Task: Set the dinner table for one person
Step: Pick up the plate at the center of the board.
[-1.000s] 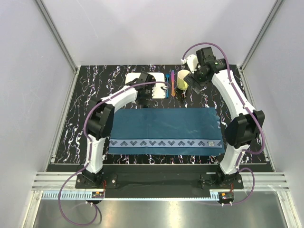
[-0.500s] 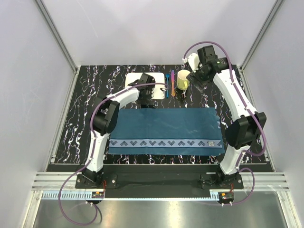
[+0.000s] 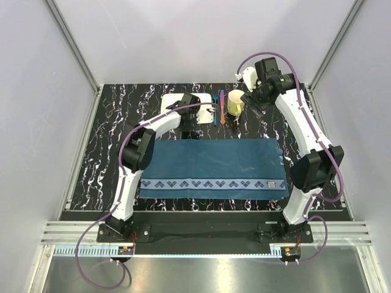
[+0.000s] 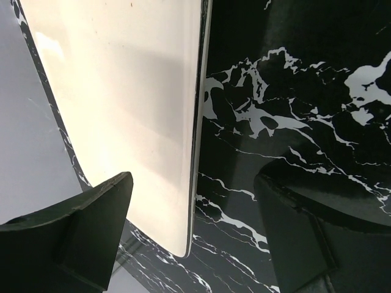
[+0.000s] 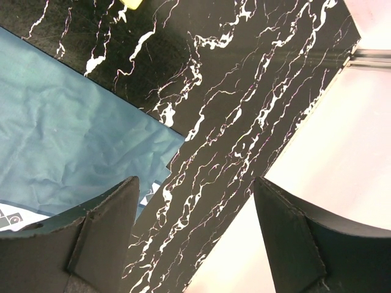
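Note:
The black marble-veined dinner table (image 3: 122,152) carries a teal placemat (image 3: 214,168) in the middle. At the back lie a white square plate (image 3: 206,116), blue and pink cutlery (image 3: 219,108) and a yellow cup (image 3: 236,104). My left gripper (image 3: 190,125) is open and low at the plate. In the left wrist view the left gripper (image 4: 192,183) straddles the plate's edge (image 4: 197,122), one finger over the plate and one over the table. My right gripper (image 3: 255,108) is open and empty just right of the cup, above bare table (image 5: 244,91).
The left arm covers much of the plate from above. The placemat's far right corner (image 5: 73,140) shows in the right wrist view, with the table's right edge (image 5: 293,152) and the pale wall beyond. Grey walls close in the table at the back and sides.
The left arm's gripper has settled at the plate. The right gripper has drawn slightly right, away from the cup. The cup has not moved.

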